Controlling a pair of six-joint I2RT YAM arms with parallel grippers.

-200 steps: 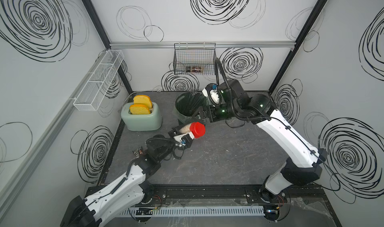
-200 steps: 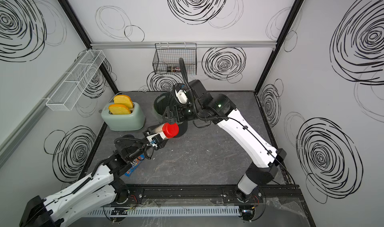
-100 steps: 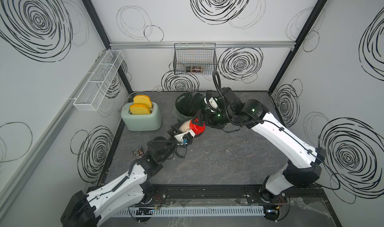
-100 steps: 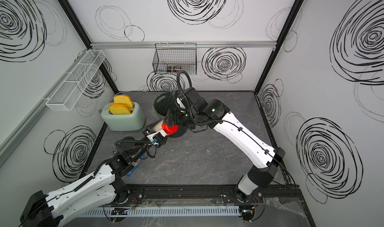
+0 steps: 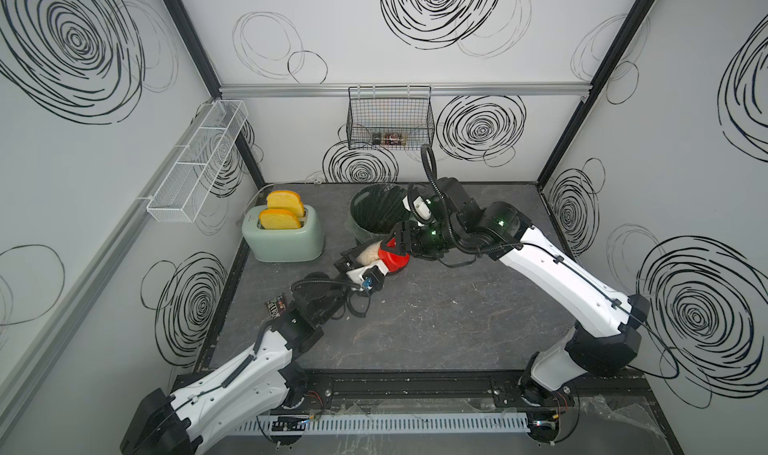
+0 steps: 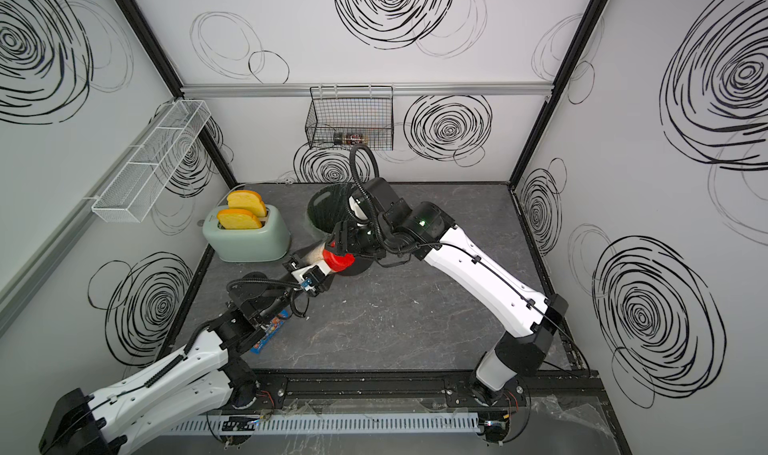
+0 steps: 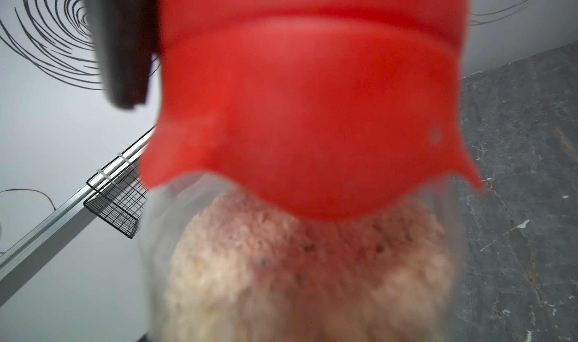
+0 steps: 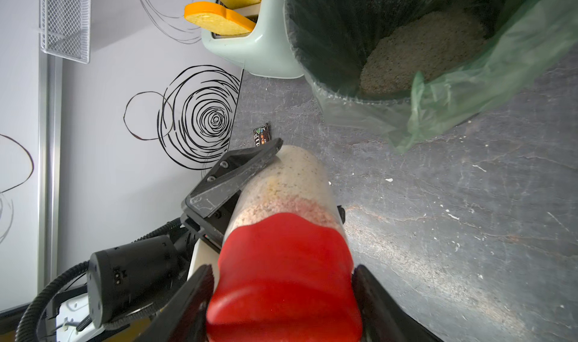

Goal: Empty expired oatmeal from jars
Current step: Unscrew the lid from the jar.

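Note:
The clear jar (image 5: 366, 254) of pale oatmeal (image 7: 297, 278) hangs tilted above the table, its red lid (image 5: 395, 261) pointing toward my right gripper. My left gripper (image 5: 360, 264) is shut on the jar's body; one of its fingers (image 8: 237, 171) lies along the jar (image 8: 294, 174). My right gripper (image 8: 281, 293) has a finger pressed on each side of the red lid (image 8: 281, 271). In a top view the right gripper (image 6: 337, 245) meets the lid (image 6: 338, 261) just in front of the bin. More oatmeal (image 8: 422, 49) lies inside the green-lined bin.
A mint toaster (image 5: 286, 241) with two yellow toast slices stands left of the bin. A snack packet (image 6: 270, 334) lies under the left arm. A black wire basket (image 5: 390, 120) hangs on the back wall, a white wire shelf (image 5: 195, 170) on the left wall.
My right gripper came down a little onto the red lid, and its jaws narrowed around it. The left gripper kept hold of the jar, shifting only slightly.

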